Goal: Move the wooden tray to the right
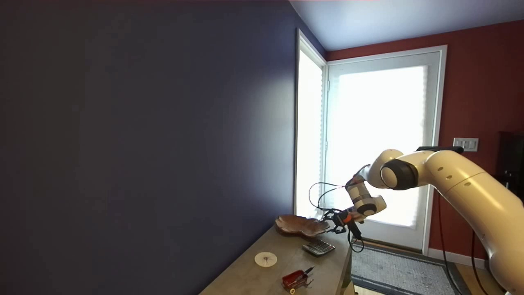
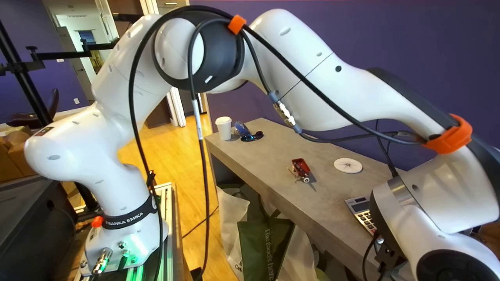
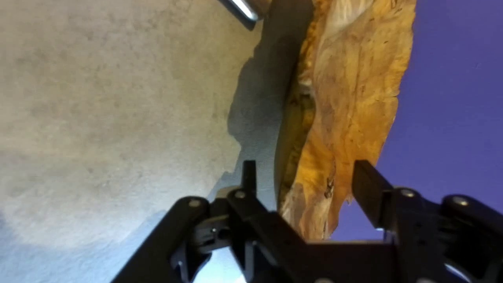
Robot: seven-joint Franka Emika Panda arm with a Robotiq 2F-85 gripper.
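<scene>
- Arm (image 2: 312,89): in an exterior view we see it run up from its base (image 2: 121,218), crook at the elbow, then slope down to the wrist (image 2: 441,203).
- In an exterior view we have the arm entering at the right edge, wrist folded down, tool (image 1: 332,221) pointing left, low at the far part of the tabletop (image 1: 245,278).
- Tool state: fingers (image 3: 248,179) spread, nothing clenched.
- Tray (image 3: 349,110): far part of the tabletop, by the wall (image 1: 163,143); tool sits at its right end in that exterior view.
- Wrist view: we get the tray's near end between the fingers, one on the tabletop side, one on the wall side. Gap shows on the tabletop side; the wall-side finger overlaps the rim. Contact there: we can't tell.
- Calculator (image 1: 319,247) just beside the tray; disc (image 1: 265,259) and red cart (image 1: 294,279) farther off.
</scene>
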